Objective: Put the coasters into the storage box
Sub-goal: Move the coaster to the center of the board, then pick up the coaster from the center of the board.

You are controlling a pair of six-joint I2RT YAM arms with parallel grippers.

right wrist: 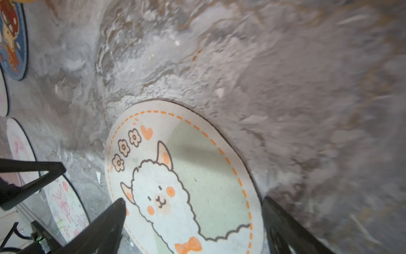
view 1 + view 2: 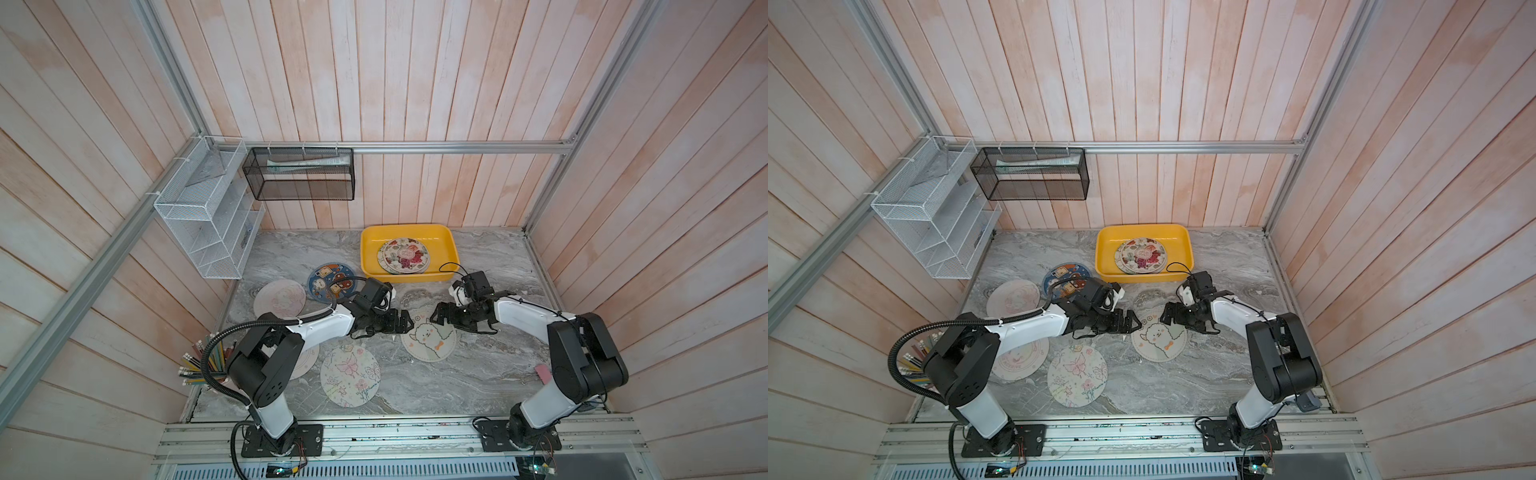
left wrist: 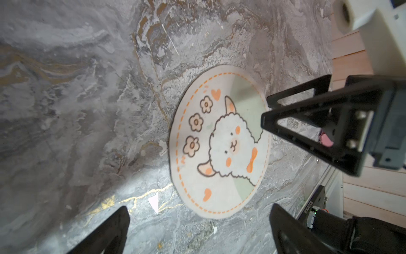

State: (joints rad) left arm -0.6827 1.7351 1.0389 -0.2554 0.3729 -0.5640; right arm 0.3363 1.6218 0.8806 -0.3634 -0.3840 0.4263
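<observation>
My two arms reach toward the middle of the grey marbled table (image 2: 478,374). Both sets of jaws stand wide apart and hold nothing. My left jaws and right jaws face each other low over a cream alpaca coaster (image 2: 428,341), which lies flat on the table. The left jaws are at its edge on my left side and the right jaws are over its edge on my right. I cannot tell whether either touches it. The yellow storage box (image 2: 442,245) sits at the back of the table near the wall, with a small stack of floral coasters (image 2: 404,255) lying inside it. Four more coasters lie on the table on my left side. A dark blue cartoon coaster (image 2: 326,279) is partly covered by my left arm (image 2: 316,328), with a pale pink coaster (image 2: 278,299) just beside it. A butterfly coaster (image 2: 350,376) lies nearer the front, and a cream coaster (image 2: 1017,359) is mostly hidden beneath that same arm.
</observation>
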